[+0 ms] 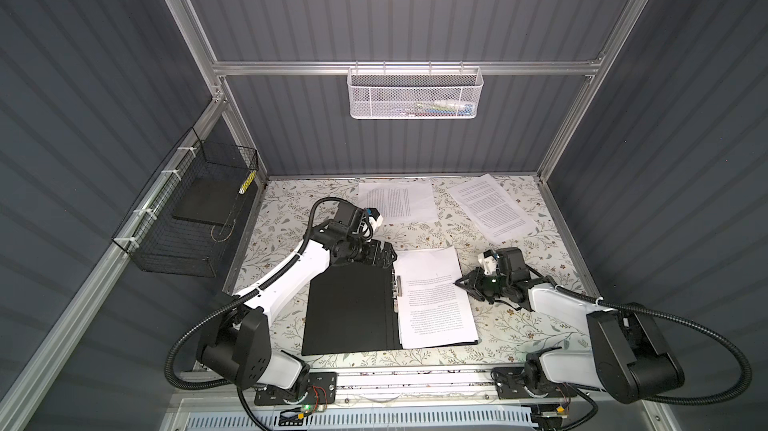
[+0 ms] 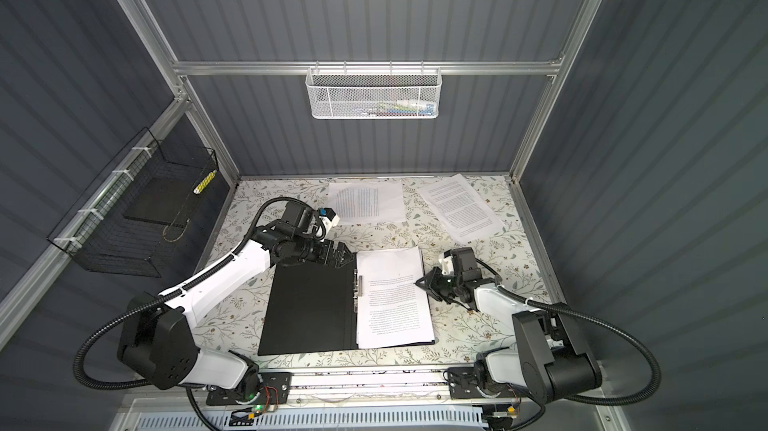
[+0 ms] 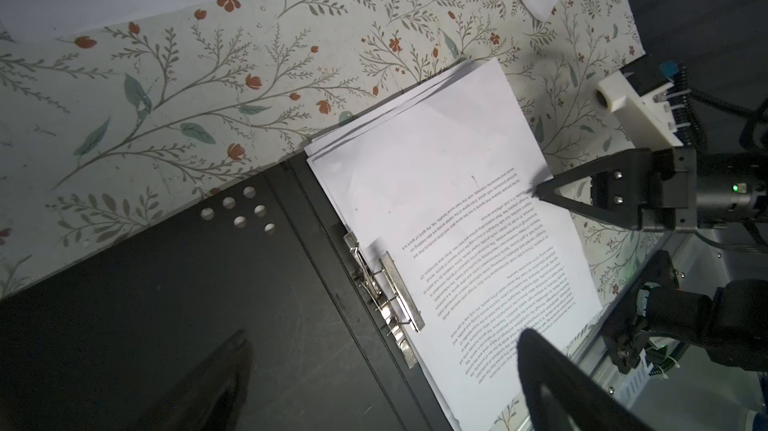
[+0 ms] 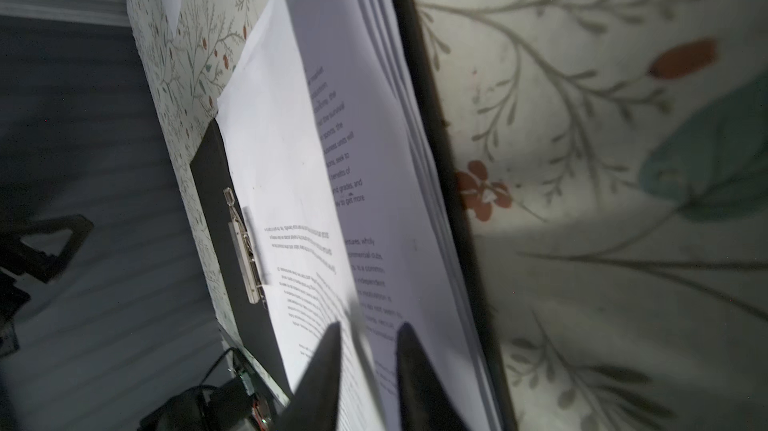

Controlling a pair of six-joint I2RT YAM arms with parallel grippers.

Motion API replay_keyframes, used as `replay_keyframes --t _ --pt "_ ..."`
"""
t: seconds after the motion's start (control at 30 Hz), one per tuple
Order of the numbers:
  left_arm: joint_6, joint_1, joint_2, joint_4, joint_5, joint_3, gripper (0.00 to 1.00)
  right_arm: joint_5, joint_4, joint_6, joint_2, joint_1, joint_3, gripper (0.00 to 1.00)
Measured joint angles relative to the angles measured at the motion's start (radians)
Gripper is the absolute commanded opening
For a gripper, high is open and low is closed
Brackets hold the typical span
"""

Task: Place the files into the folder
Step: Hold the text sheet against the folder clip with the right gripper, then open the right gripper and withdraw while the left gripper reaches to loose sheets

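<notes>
The folder (image 1: 349, 312) looks matt, its clip (image 3: 401, 291) shiny metal, files (image 1: 436, 296) paper.

bare table (image 1: 419, 233) lies open between the folder (image 1: 349, 308) and loose sheets (image 1: 399, 200) behind; left tool (image 1: 386, 257) crowds the folder's far edge, right tool (image 1: 459, 282) its right side.

The files (image 1: 436, 296) hide half the folder (image 1: 349, 312); the white basket (image 1: 374, 96) holds things too small to tell.
</notes>
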Motion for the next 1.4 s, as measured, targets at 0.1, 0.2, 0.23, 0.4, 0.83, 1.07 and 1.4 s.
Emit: replay_keyframes --t 0.1,0.2,0.23,0.4,0.83,1.07,1.4 --pt "-0.074 0.014 0.016 0.022 -0.01 0.0 1.0 0.036 -0.026 -0.004 -0.033 0.0 0.005 0.78" --pt "-0.197 0.057 0.061 0.092 0.002 -0.001 1.0 0.094 -0.068 -0.019 -0.06 0.001 0.025 0.88" --pt "-0.245 0.071 0.079 0.129 0.004 -0.005 1.0 0.115 -0.082 -0.024 -0.063 0.001 0.037 0.91" --pt "-0.467 0.102 0.187 0.293 0.006 -0.003 0.97 0.195 -0.126 -0.066 -0.063 0.001 0.109 0.99" --pt "-0.897 0.041 0.598 0.658 -0.099 0.176 0.92 0.188 -0.07 -0.145 0.014 -0.014 0.202 0.99" --pt "-1.082 0.021 0.674 0.83 -0.209 0.208 0.92 0.106 -0.013 -0.145 0.045 -0.041 0.202 0.99" --pt "-1.247 0.017 0.812 1.038 -0.314 0.305 0.93 0.019 0.057 -0.123 0.079 -0.092 0.182 0.99"
